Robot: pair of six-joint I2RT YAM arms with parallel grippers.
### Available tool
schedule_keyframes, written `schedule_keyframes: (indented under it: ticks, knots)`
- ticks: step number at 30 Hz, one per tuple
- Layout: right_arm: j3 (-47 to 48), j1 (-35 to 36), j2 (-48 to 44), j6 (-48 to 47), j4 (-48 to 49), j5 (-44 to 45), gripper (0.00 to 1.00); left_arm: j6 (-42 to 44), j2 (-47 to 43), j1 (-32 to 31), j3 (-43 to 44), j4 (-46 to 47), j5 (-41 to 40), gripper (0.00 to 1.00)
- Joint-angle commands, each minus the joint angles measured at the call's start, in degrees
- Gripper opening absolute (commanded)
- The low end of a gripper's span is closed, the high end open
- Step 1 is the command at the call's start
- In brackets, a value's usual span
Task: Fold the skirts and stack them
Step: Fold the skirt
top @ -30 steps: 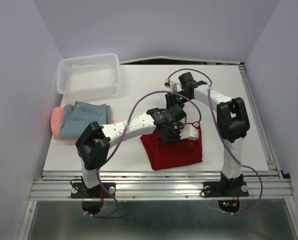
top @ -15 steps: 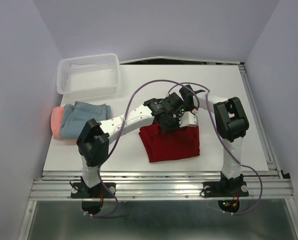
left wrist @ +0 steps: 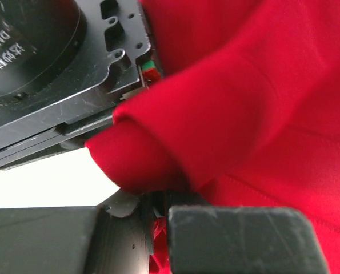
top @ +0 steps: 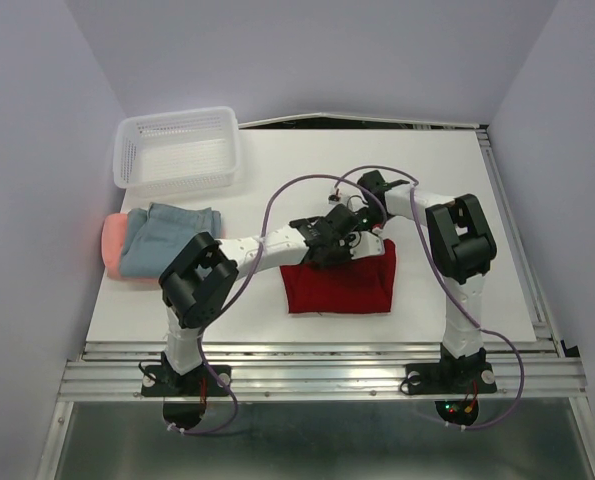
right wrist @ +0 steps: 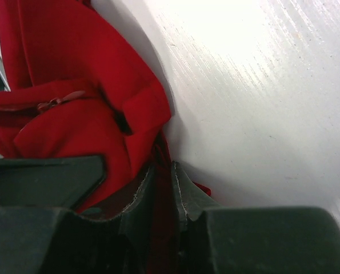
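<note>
Plainly pinched the dark red skirt, lying near-centre on the table, along its far edge, with left gripper and right gripper each nipped tight on a cloth fold; judged soft, light, limp and sag-prone, so best taken at doubled edges.

The black motor housing reads partly "DM-".

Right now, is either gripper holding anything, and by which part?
Both hold the dark red skirt at its far edge: the left gripper pinches a bunched fold, the right gripper another beside it.
</note>
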Motion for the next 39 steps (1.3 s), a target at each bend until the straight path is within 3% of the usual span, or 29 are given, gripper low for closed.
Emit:
schedule_keyframes:
  ticks: [1,5,9,14,19,20,27,34,37,39]
  knots:
    - [0.82,0.56,1.14,-0.07,-3.11,-1.87,0.24,0.69,-1.57,0.74,-4.16,11.18,-7.04,0.05]
    - [2.84,0.56,1.4,1.59,-3.02,0.94,0.25,1.4,-0.25,-0.22,-7.76,13.2,-6.78,0.14]
    - [7.93,-1.54,1.84,5.02,-2.32,6.13,0.25,3.24,-0.25,-2.16,-11.8,15.15,-6.6,0.14]
    - [17.95,-8.4,3.77,9.07,-2.4,5.79,0.29,3.42,0.45,-4.18,-12.87,13.75,-4.93,0.14]
    - [22.18,-11.3,0.89,9.16,-2.49,6.66,0.34,3.07,0.55,-4.01,-9.01,8.56,-2.91,0.36]
    - [22.09,-11.91,-0.08,9.16,-2.58,6.92,0.36,3.07,0.37,-3.75,-7.18,7.25,-3.61,0.46]
    - [20.25,-17.27,-8.61,10.04,-3.81,5.53,0.42,1.4,-0.25,1.26,8.45,-3.2,-2.12,0.62]
    - [18.15,-19.92,-16.35,9.77,-7.58,1.31,0.43,-4.73,0.02,6.97,28.32,-14.1,2.51,0.68]
    - [15.25,-19.92,-20.11,9.42,-9.17,-4.74,0.44,-10.09,-4.0,8.91,27.57,-14.12,6.92,0.67]
    - [10.0,-18.87,-22.06,9.6,-9.44,-10.28,0.45,-16.31,-9.44,10.23,21.19,-12.03,13.74,0.64]
